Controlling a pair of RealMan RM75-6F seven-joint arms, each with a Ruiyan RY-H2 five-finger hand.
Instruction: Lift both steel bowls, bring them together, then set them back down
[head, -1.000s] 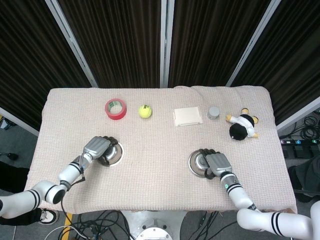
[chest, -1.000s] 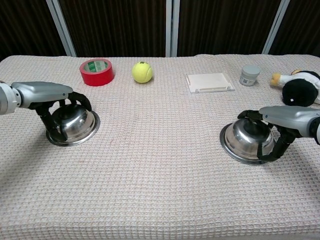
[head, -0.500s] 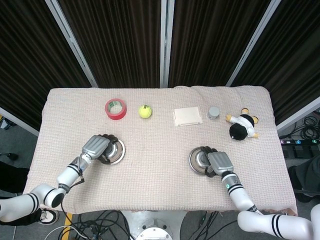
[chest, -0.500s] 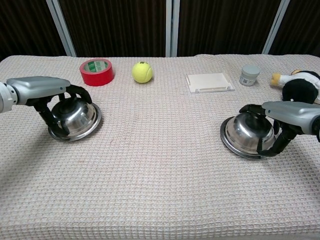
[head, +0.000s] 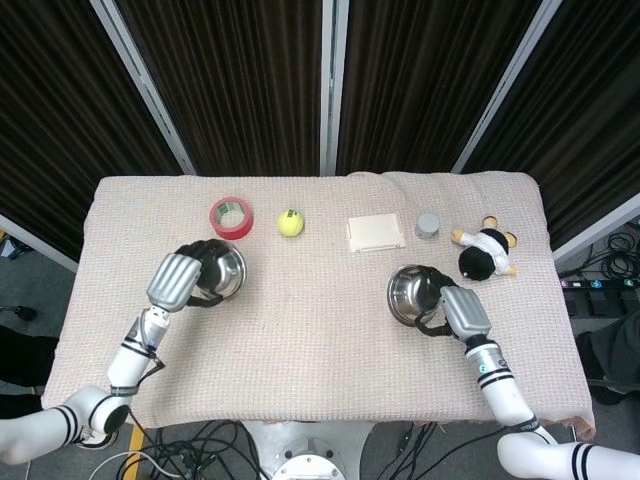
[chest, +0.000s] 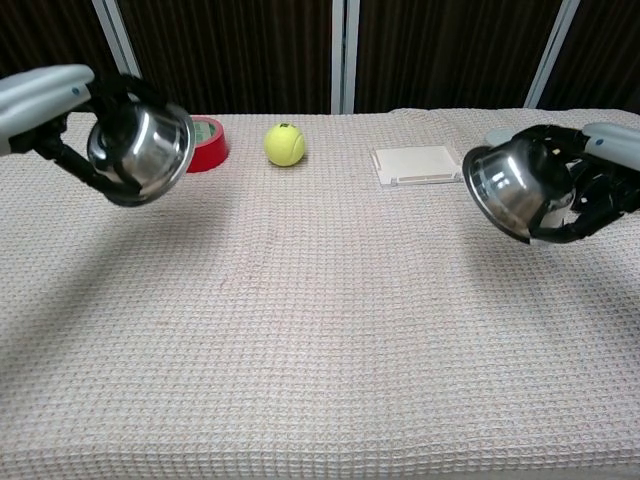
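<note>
Steel bowls (chest: 140, 152) (chest: 512, 190) flank tennis ball (chest: 284, 144) and white box (chest: 418, 165).

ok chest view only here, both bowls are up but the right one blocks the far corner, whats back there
observer: a black and white plush toy lies on the cloth beyond the right bowl.
operator: anything beside it
observer: a small grey jar stands between it and the white tray.
operator: is the tape under my left bowl
observer: no, the red tape lies just beyond the left bowl, part of the roll showing.
</note>
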